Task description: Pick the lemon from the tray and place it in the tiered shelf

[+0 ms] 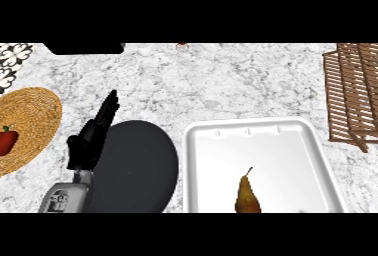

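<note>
A white tray sits lower right on the marble desk, holding a brownish, pear-shaped fruit cut off at the bottom edge. A wooden tiered shelf runs off the upper right. Bare marble lies between them. The left hand, fingers straight, empty, rests beside a dark plate. At far left lies a woven mat.

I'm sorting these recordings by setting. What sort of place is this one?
Probably a kitchen counter: a marbled counter top carrying a white tray with a pear-shaped fruit in it, a slatted wooden shelf at the right edge and a woven mat holding a red fruit.
</note>
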You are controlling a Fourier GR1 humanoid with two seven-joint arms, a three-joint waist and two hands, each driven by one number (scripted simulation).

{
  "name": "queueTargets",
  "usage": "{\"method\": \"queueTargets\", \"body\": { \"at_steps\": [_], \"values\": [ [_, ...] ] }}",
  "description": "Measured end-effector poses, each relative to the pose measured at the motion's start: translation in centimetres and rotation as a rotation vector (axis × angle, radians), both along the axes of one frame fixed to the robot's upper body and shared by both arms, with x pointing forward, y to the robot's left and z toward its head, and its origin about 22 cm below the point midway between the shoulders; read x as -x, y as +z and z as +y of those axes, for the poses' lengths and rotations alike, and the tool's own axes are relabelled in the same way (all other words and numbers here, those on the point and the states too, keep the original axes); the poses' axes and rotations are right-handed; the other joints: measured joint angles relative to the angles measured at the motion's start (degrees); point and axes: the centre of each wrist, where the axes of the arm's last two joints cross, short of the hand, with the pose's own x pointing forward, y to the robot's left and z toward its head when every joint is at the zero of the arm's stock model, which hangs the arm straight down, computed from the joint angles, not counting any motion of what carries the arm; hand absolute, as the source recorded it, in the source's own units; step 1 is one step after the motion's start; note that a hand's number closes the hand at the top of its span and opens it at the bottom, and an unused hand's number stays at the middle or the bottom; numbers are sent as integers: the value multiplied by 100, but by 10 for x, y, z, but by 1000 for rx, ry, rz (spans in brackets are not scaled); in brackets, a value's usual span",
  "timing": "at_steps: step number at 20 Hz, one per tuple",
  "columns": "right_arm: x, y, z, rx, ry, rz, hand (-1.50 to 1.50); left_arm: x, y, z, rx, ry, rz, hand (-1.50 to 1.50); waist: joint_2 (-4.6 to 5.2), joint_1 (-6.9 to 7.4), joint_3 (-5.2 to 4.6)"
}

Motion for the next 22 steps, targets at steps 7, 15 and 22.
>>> {"method": "queueTargets", "body": {
  "at_steps": [7, 15, 22],
  "values": [
    [8, 31, -23, -63, -84, -50, 150, -6, 6, -12, -2, -45, -10, 0, 46, 236, 0],
    [9, 56, -34, -120, -137, -107, 150, -10, 8, -24, 0, -86, -11, 0, 81, 449, -1],
    [-1, 61, -31, -119, -133, -180, 150, -14, 8, -20, -2, -99, -18, 0, 102, 521, -6]
  ]
}}
